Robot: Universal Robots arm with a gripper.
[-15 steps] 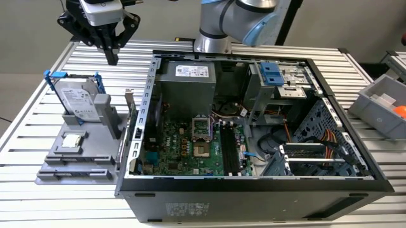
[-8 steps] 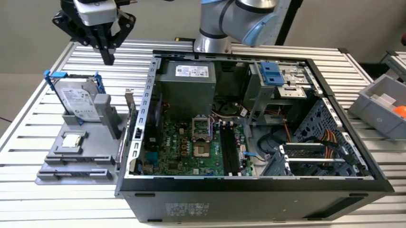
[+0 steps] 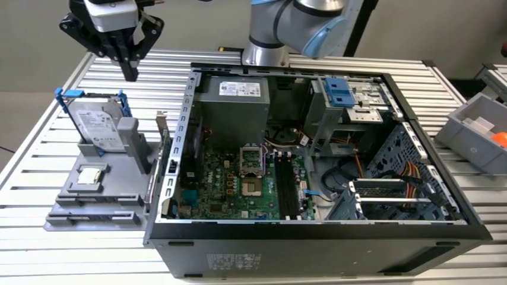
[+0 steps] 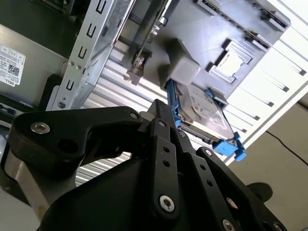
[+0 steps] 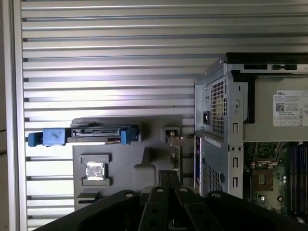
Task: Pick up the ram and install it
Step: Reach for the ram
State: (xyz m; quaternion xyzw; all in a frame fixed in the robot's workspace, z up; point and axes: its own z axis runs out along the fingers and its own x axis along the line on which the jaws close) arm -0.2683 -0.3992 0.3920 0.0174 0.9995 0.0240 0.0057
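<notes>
Aluminium slatted table [image 3: 182, 62] bears open computer case [image 3: 317, 240]; fingers [image 3: 129, 70] pressed together, empty, overhead.

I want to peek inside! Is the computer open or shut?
Open. The computer has no side cover: in the exterior view its green board and cables lie bare.

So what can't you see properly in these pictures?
- The ram: just a thin sliver in the exterior view, and its chips are too small to make out.
- The grey holder: part of it is hidden behind the claw in the first wrist view.
- The grey bin: cut off by the exterior view's right edge.
</notes>
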